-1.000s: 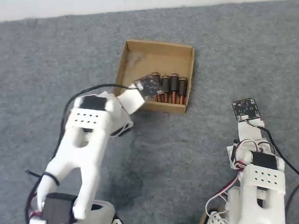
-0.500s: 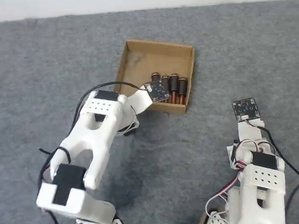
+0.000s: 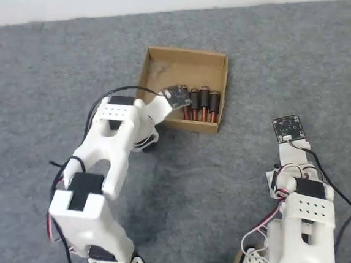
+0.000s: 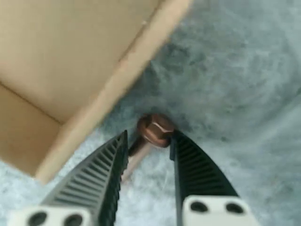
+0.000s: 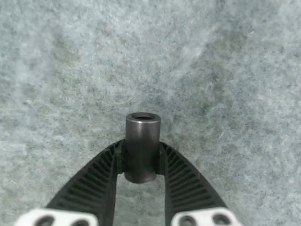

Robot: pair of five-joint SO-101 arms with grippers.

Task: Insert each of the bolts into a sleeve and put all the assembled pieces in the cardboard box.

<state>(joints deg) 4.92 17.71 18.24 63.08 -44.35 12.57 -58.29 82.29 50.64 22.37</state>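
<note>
1. Left arm is swinging slightly beside the cardboard box, which is holding assembled pieces.
2. Left gripper has its open fingers around a bolt just outside the box wall.
3. Right gripper is clamping a sleeve over the carpet.

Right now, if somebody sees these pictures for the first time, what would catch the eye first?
The right gripper clamps a dark sleeve, its open end showing, over grey carpet. The left gripper has its open fingers around a copper bolt beside a wall of the cardboard box, where a row of assembled pieces lies by the near wall.
</note>
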